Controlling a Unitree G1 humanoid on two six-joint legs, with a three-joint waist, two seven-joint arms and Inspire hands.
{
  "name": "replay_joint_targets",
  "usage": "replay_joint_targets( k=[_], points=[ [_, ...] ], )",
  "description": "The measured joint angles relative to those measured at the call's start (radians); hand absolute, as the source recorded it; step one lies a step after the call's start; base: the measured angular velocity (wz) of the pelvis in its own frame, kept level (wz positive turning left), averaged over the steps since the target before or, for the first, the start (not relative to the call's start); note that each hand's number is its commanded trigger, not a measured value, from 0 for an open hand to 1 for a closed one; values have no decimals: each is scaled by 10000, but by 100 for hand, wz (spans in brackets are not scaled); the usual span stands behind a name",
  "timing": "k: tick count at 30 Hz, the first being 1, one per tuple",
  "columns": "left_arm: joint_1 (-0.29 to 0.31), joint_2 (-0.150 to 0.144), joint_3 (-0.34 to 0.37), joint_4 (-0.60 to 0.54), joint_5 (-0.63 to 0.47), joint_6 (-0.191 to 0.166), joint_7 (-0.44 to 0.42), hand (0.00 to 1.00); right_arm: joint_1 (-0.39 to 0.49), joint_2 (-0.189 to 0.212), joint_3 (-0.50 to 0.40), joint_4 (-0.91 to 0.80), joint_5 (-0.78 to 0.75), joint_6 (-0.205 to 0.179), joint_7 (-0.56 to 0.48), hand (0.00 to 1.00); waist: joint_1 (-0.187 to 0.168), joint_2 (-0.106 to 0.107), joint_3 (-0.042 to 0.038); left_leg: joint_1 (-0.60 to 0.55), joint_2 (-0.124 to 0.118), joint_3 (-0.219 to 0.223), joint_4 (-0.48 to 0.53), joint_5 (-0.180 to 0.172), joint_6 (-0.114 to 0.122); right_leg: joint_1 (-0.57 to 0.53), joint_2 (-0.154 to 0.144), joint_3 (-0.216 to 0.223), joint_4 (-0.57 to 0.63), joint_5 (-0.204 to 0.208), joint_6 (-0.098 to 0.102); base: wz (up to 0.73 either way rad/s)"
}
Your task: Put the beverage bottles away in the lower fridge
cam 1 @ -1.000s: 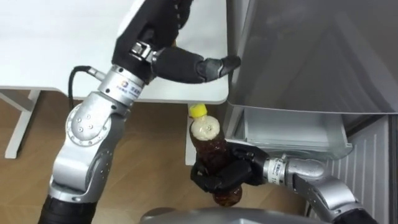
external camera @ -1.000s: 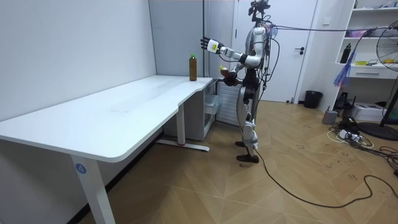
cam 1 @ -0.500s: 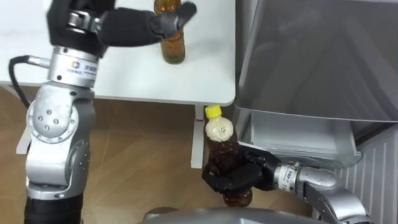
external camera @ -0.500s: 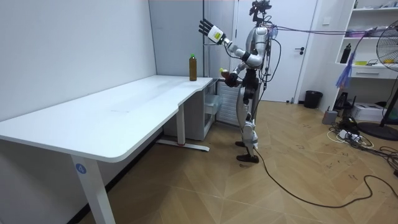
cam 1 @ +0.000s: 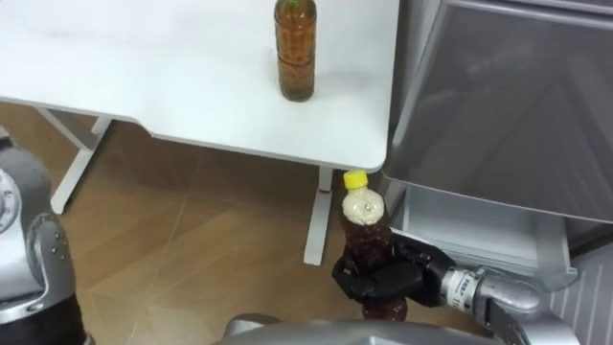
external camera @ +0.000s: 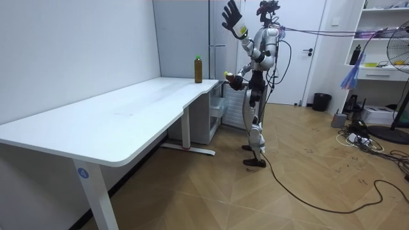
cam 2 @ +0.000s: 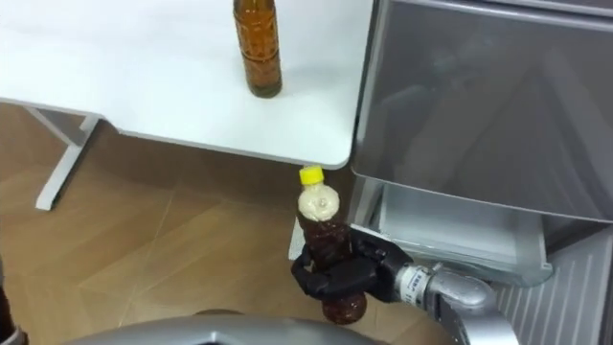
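Yellow-capped bottle of dark brown drink, clear plastic with a rounded shoulder, stands upright in the right hand, whose black fingers wrap its lower half; the grey fridge lies just right of them. Beyond the fingers, a slim amber second bottle stands on the smooth white counter. The room view adds the left hand, raised high beside the head, its fingers spread wide.

Right hand: low in front of my waist, forearm entering from lower right, fingers and thumb curled round an upright bottle. Left hand: raised to about head height, elbow bent, fingers straight and spread.
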Motion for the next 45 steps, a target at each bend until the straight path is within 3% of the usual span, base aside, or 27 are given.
replay_joint_targets(
  k=[2,5,12,16,18,20,24,34,40,45],
  points=[
    [261,-1,382,414,-48,-88,581,0,5,-1,-2,-25,1,15,-101,100,84,21,-113,49,-15,-72,-34,0,0,50,-6,-22,2,-9,14,5],
    [850,-30,837,1069,-719,-87,1198,0,80,3,-6,-341,21,106,-187,100,89,74,-107,101,-27,-110,-77,2,-3,174,1,-71,-116,-13,19,7],
    [1588,-241,786,3388,-2730,174,2199,0,81,115,34,-346,74,365,-839,100,237,-109,-169,149,-89,-277,-187,42,3,159,-48,-232,-177,-30,54,6],
    [1894,-234,213,5638,-3917,457,2589,0,53,156,50,-365,78,561,-1330,100,279,-236,-143,227,-107,-286,-237,42,5,277,-56,-203,-180,-49,84,0],
    [1993,-243,-310,6411,-4035,726,2791,0,38,242,57,-368,78,585,-1622,100,281,-335,-75,208,-106,-281,-242,40,8,267,-52,-213,-192,-49,84,0],
    [2009,-247,-1012,7362,-4033,1020,2785,0,-64,299,152,-368,153,756,-1831,100,289,-433,-59,107,-97,-283,-247,38,9,166,-46,-233,-183,-45,80,0],
    [2105,-246,-1902,8524,-4294,1398,2687,0,-121,264,462,-373,497,949,-2034,100,174,-418,-56,102,-86,-259,-249,36,10,161,-37,-235,-178,-43,78,0],
    [2517,-266,-3486,11398,-4335,2340,839,0,-434,259,645,-366,534,1328,-2040,100,-157,-289,-17,68,-75,-198,-358,32,14,101,-35,-178,-174,-43,78,-1],
    [2619,-395,-3838,13086,-3264,3110,-631,0,-518,275,811,-292,540,1653,-1809,100,-348,-292,-12,41,-75,-198,-355,16,29,96,-44,-222,-176,-44,79,1],
    [2552,-509,-4079,13816,-1610,3295,-1690,0,-581,291,814,-297,815,1668,-1541,100,-547,-314,-26,-146,-78,-176,-321,21,27,-83,-55,-226,-147,-37,74,-1]
  ],
)
